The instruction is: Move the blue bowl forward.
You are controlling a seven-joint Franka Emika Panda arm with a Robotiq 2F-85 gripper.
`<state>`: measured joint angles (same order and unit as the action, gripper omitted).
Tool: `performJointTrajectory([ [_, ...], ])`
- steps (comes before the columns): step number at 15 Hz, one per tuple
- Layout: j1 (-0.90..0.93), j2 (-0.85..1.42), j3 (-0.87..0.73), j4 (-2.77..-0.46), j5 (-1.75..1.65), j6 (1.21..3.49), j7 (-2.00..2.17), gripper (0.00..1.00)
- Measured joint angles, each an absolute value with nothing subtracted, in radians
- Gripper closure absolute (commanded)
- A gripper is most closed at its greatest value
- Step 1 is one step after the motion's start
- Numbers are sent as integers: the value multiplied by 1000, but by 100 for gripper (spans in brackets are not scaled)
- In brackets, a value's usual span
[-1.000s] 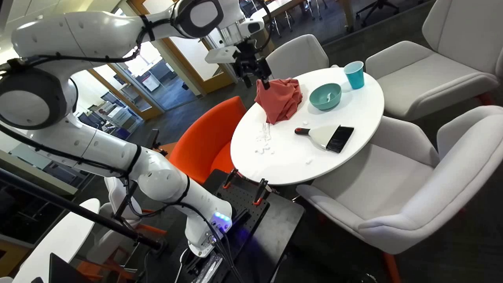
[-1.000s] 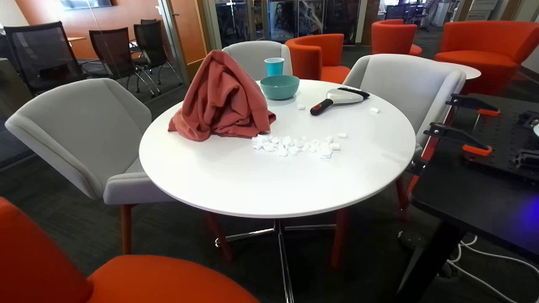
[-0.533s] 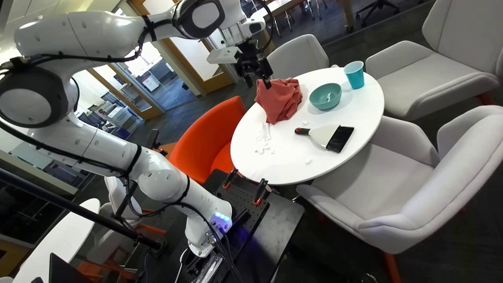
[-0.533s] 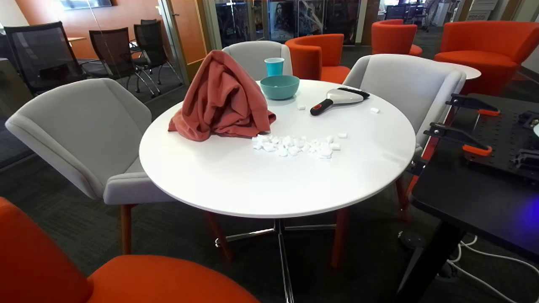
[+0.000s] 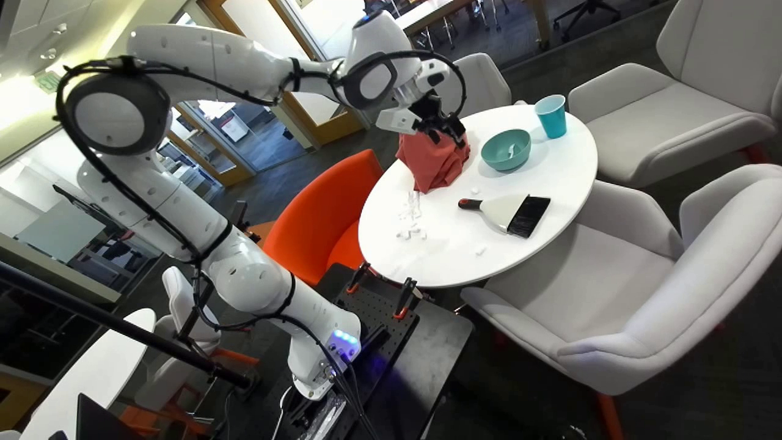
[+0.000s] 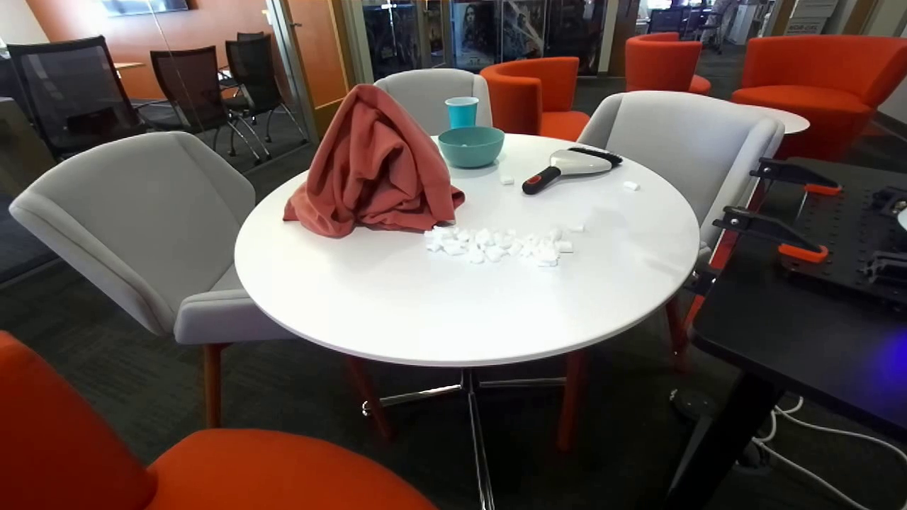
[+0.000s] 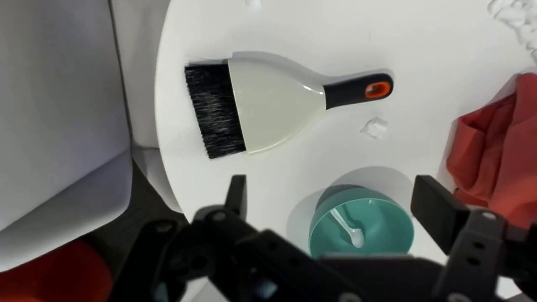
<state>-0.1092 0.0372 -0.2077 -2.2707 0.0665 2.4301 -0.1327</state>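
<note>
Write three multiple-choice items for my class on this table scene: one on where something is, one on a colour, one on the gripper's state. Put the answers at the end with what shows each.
1. Where does the white spoon lie?
A. On the red cloth
B. Inside the blue bowl
C. In the turquoise cup

2. What colour are the brush bristles?
A. Black
B. Red
C. Yellow

3. In what state is the gripper?
A. Shut on the turquoise cup
B. Shut on the red cloth
C. Open, holding nothing

Answers:
1. B, since the wrist view shows the spoon within the bowl's rim.
2. A, since they look black in the wrist view.
3. C, since the jaws stand wide apart in the wrist view with nothing clamped between them.
</note>
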Motion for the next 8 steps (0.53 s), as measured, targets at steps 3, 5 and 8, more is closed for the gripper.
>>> performJointTrajectory([
  [3, -110, 116, -201, -2265, 65, 2487, -113, 0],
  [5, -113, 108, -200, -2264, 65, 2487, -113, 0],
  [8, -113, 98, -198, -2264, 65, 2487, -113, 0],
])
